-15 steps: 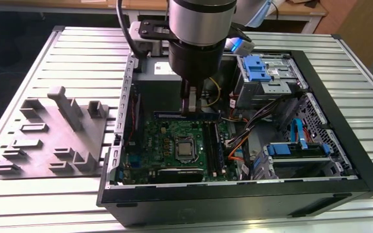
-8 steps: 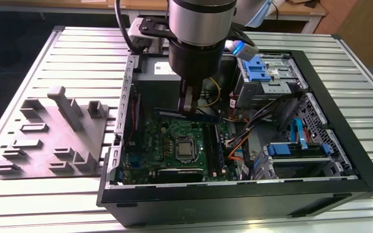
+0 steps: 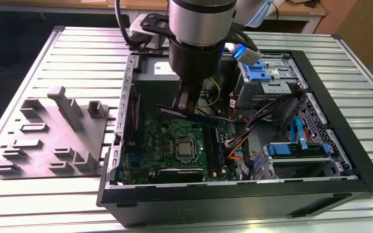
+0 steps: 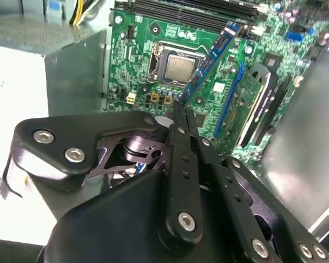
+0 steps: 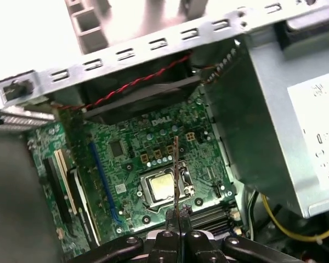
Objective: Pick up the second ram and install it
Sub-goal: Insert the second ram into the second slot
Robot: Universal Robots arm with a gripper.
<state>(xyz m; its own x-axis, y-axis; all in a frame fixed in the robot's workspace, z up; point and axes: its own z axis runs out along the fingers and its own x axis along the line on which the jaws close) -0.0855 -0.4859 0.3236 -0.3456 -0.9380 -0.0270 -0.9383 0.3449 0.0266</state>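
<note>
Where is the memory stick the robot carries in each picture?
Exterior view: second ram held under the arm, above the green board.
Second wrist view: ram slanting beside the silver processor.
First wrist view: ram edge-on, a thin line by the processor.
Shared landmark: the processor.

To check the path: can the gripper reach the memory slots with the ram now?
Probably yes. The gripper, shut on the ram, hangs over the board, and the slots beside the socket look unobstructed.

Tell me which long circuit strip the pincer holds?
The dark blue ram, clamped near its middle in the pincer above the motherboard; the green card sits plugged in.
</note>
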